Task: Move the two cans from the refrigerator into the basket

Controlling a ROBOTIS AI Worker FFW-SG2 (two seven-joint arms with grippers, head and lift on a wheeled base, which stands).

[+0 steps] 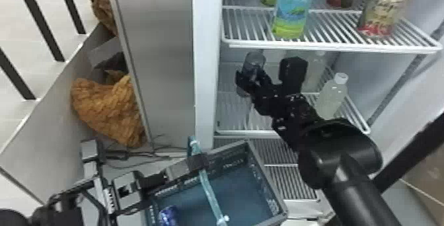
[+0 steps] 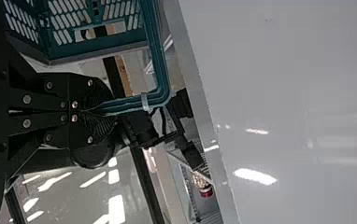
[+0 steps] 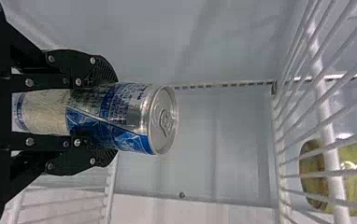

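Note:
My right gripper point(image 1: 253, 78) is inside the refrigerator at the middle shelf's left side, shut on a can point(image 1: 255, 60). In the right wrist view, the right gripper point(image 3: 106, 112) has a finger on either side of the silver and blue can point(image 3: 130, 116), whose top faces away from the palm. The left gripper point(image 1: 196, 162) is at the basket's far side; in the left wrist view, the left gripper point(image 2: 103, 108) is shut on the handle of the teal basket point(image 2: 97, 44). A blue can point(image 1: 168, 215) lies inside the basket point(image 1: 284, 208), in its near left part.
Bottles, among them a blue-green one point(image 1: 294, 7) and one with a red cap point(image 1: 385, 10), stand on the upper shelf point(image 1: 330, 47). Right of the right gripper is a pale bottle point(image 1: 332, 96) with a white cap. The refrigerator's white side frame point(image 1: 204, 76) rises beyond the basket.

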